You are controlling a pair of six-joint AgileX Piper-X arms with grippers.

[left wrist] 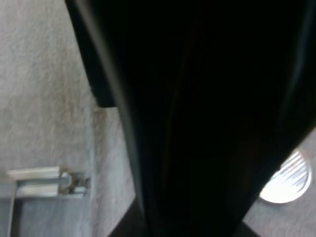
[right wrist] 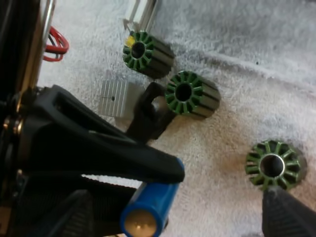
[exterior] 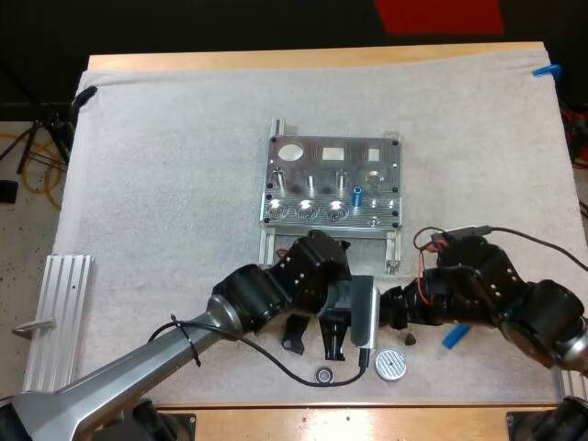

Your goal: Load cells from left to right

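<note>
The metal fixture (exterior: pixel 331 184) lies mid-mat with one blue cylinder (exterior: pixel 356 196) standing in its right part. My left gripper (exterior: pixel 317 340) hangs in front of the fixture, its two black fingers apart with nothing between them. My right gripper (exterior: pixel 397 317) comes in from the right, close beside it. In the right wrist view its ribbed fingertips (right wrist: pixel 286 215) stand wide apart. A blue cylinder (right wrist: pixel 148 210) with a brass end sits by one of them, under a curved black part. Three green-and-black ribbed parts (right wrist: pixel 190 94) lie on the mat beyond. Another blue piece (exterior: pixel 454 336) lies under my right arm.
A round metal disc (exterior: pixel 390 366) and a small dark ring (exterior: pixel 323 375) lie near the mat's front edge. A small dark part (exterior: pixel 410 338) sits by the right gripper. A ribbed aluminium rail (exterior: pixel 57 317) lies on the mat's left edge.
</note>
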